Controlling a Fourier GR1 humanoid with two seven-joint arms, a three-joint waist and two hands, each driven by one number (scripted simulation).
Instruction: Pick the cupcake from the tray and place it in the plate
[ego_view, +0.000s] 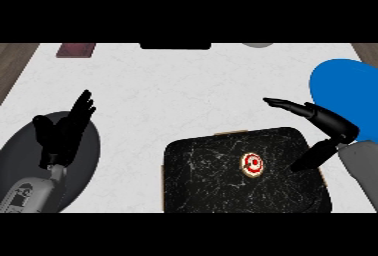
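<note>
1. The small round cupcake with white frosting and red swirl (252, 164) sits on the square black tray with white marble veining (244, 172), a little right of the tray's centre; nothing touches it yet
2. The black right hand (325, 127) hangs over the tray's right edge with fingers spread straight toward the left and the thumb pointing down at the tray's surface, so it is open and holds nothing
3. To do the reach well, I judge the right hand should drop and slide left until the cupcake stands between thumb and fingers, then close on its sides rather than press the frosting from above
4. The flat oval blue plate (347, 82) lies just beyond the right hand, near the counter's right edge; the carry looks short, and lifting clear of the tray's rim first would be prudent
5. The black left hand (66, 131) rests open, fingers up, at the view's left over a dark grey oval plate (85, 165)
6. The tray looks like glossy polished stone with rounded corners and a thin tan edge at the back; the white counter (184, 85) shows faint marbling; the blue plate is smooth and plain; the cupcake looks soft and easy to squash
</note>
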